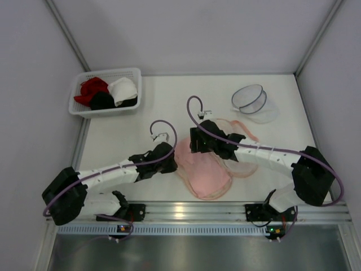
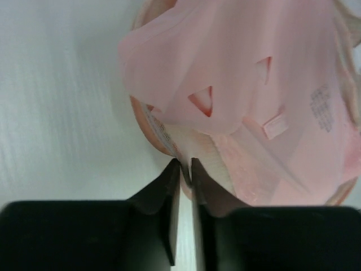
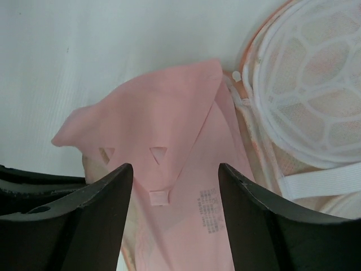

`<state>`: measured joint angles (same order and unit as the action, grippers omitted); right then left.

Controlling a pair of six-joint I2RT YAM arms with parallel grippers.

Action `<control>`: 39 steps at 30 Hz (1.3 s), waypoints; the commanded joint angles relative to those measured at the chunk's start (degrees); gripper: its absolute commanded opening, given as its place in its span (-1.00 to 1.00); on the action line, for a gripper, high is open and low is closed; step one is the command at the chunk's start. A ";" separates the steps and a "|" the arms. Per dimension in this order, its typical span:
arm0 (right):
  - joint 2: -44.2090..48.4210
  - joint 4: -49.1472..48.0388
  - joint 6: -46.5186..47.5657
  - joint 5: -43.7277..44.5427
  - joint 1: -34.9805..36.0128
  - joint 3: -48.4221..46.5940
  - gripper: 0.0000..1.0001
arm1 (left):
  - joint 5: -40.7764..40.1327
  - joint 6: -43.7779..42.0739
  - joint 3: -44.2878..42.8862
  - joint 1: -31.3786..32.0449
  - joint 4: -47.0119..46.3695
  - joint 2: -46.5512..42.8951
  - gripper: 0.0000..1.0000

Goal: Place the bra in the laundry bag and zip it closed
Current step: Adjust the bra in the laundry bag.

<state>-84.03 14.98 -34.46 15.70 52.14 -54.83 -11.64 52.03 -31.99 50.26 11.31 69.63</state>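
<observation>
**BRA ON OPEN BAG, ZIP NOT CLOSED**

Loc.: the laundry bag [image 1: 246, 167] lies open on the tabletop [image 1: 163, 101], mid-width and close to the near edge, btwn the two arms. The bra [image 1: 204, 172] is spread over the bag's left half. Its pale pink fabric faces up, w/ two small triangular cut-outs and a printed label. In the left wrist view the bag's peach rim shows under the bra's left edge. In the right wrist view the white honeycomb mesh of the bag's other half sits just right of the bra, at its edge. Cannot tell whether the bra lies fully w/in the rim.

L arm: left gripper [image 2: 185, 167] is low at the bag's left side. Fingers are almost pressed together, w/ only a thin slit btwn them. The tips meet the bag rim by a pale ribbed strip. Cannot tell whether anything is pinched.

R arm: right gripper [image 3: 175, 167] is over the bra. Fingers are spread wide, pink fabric shows in the gap, nothing is pinched.

Other items: a white basket [image 1: 79, 107] sits at the far-left corner, holding a red garment [image 1: 90, 87], a black garment [image 1: 101, 101] and a white garment [image 1: 123, 89]. A see-through mesh bag [image 1: 249, 99] w/ a dark rim lies toward the far-right corner, well apart from the work area.
</observation>
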 commanded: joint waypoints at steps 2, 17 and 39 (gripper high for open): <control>0.36 -3.73 0.71 -4.45 -0.37 0.42 0.27 | -7.95 1.24 -0.88 0.01 7.92 -2.30 -0.35; -2.63 -9.53 -5.97 -11.84 1.29 4.91 0.03 | -6.21 -8.96 -7.83 -13.35 14.97 -9.42 0.25; -6.67 -13.57 -6.94 -7.88 1.83 3.24 -0.83 | -3.48 -11.42 -7.65 -13.52 11.19 -7.66 0.23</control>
<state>-91.88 5.78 -41.10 5.65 53.25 -49.23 -15.27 41.93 -38.79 37.06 25.28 61.78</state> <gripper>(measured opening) 0.117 0.616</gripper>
